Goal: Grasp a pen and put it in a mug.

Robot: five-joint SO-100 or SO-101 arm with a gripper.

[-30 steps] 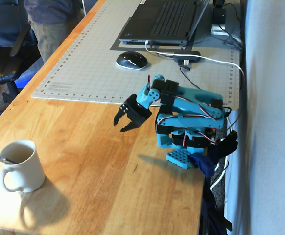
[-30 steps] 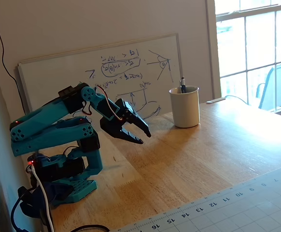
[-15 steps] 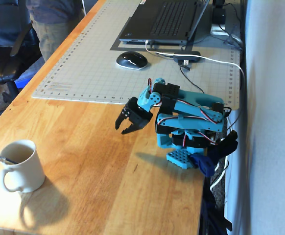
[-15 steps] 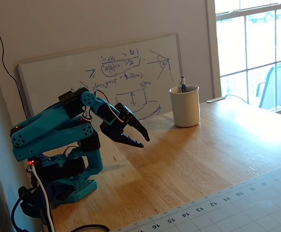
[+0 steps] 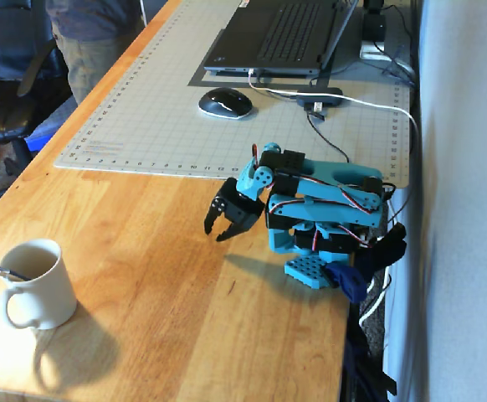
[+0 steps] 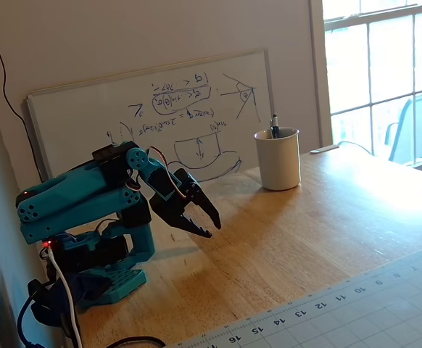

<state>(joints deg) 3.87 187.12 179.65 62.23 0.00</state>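
Cream mug [image 5: 34,285] already holds the pen [image 5: 5,272], well away from the claw [image 5: 224,228], which hangs open and empty over the desk [image 5: 160,318]; nothing seems left.

table [image 5: 143,251]: wood, warm orange-brown, visible grain, smooth satin sheen. mug [image 5: 41,283]: cream ceramic, glazed, soft gloss. pen [image 5: 5,272] in mug: dark, silvery metallic tip. my arm [image 5: 327,197]: teal plastic, matt, looks printed. my gripper [image 5: 218,230]: black plastic, matt. cutting mat [image 5: 143,109]: pale grey, matt, printed grid. whiteboard [image 6: 153,109]: white, smooth, slight sheen. mouse [image 5: 224,102]: glossy black plastic.
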